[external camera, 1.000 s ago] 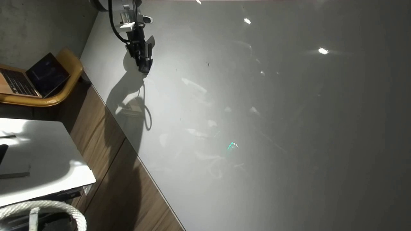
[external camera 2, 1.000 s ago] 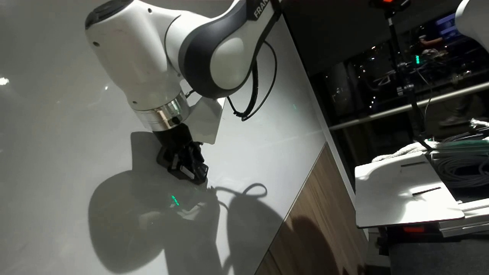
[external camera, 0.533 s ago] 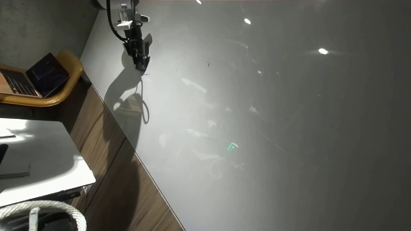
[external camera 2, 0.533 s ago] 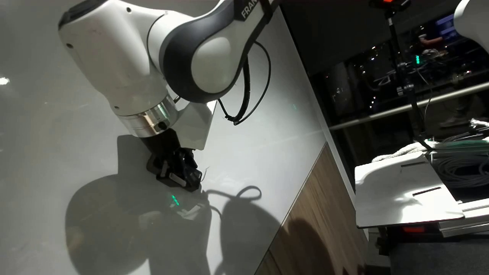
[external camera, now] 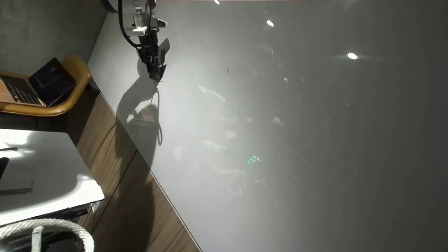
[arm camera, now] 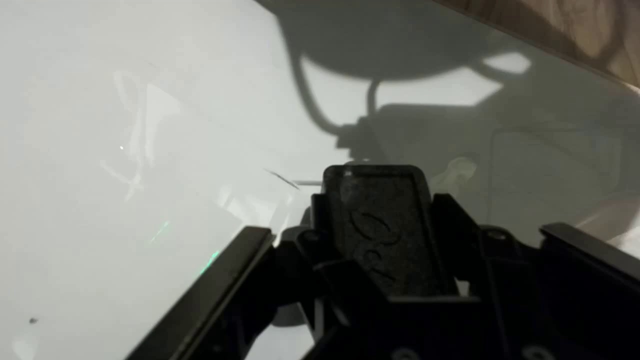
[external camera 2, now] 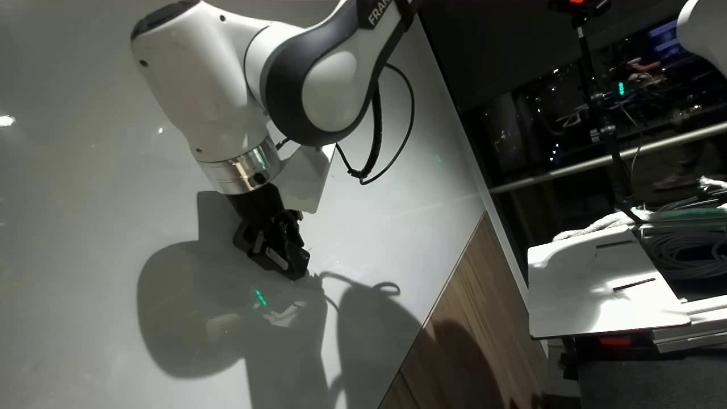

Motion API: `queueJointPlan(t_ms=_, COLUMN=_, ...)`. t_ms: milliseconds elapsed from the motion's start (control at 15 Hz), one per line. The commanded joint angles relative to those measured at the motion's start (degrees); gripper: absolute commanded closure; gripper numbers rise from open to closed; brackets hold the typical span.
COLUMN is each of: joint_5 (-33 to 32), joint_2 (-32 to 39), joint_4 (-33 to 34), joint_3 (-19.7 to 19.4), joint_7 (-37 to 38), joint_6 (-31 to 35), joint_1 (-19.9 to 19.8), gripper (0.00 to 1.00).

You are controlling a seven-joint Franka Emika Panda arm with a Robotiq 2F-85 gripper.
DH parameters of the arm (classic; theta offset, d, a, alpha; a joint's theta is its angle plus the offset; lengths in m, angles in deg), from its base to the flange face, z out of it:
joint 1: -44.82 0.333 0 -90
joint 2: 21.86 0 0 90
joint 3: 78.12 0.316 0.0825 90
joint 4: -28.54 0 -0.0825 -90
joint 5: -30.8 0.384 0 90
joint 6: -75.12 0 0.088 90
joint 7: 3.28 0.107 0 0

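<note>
Since half a second ago the robot arm point(external camera 2: 193, 85) and its end effector point(external camera 2: 283, 250) have shifted rightward in both exterior views, back close to where they stand in the frame a second old. The end effector grasps a black block point(arm camera: 385, 235) with rounded corners and script lettering, probably an eraser, its fingers point(arm camera: 452, 235) pressed to two opposite sides. The block sits at the glossy white surface point(external camera: 315, 196); whether its tip touches or hangs just off, I cannot tell. It looks light, stiff and sturdy rather than fragile, perhaps with a softer face out of sight; its sides could slip or pivot, so a hold across the middle of both seems best. In the wrist view its long axis appears to run nearly up the picture, leaning slightly left, the far end pointing away from the end effector and the lettered face toward the camera; the near end is hidden. Beside that far end lies a thin dark stroke point(arm camera: 282, 178). A broad shadow point(arm camera: 390, 40) falls beyond it. Farther off, past a wood panel point(external camera: 164, 210), a laptop point(external camera: 52, 82) rests on a yellow chair point(external camera: 52, 111).
</note>
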Motion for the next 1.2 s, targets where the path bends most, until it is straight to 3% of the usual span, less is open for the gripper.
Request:
queueJointPlan(t_ms=0, joint_5=-2.4, joint_2=-0.5, joint_4=-3.4, joint_3=-3.1, joint_7=-0.9, joint_6=7.0, joint_1=-3.0, gripper=0.72)
queueJointPlan(t_ms=667, joint_5=-3.8, joint_2=-11.3, joint_4=-11.3, joint_3=-6.2, joint_7=-3.5, joint_6=7.3, joint_1=-8.7, gripper=0.72)
queueJointPlan(t_ms=1133, joint_5=-3.5, joint_2=-19.8, joint_4=-13.4, joint_3=-7.1, joint_7=-8.8, joint_6=6.7, joint_1=-14.5, gripper=0.72)
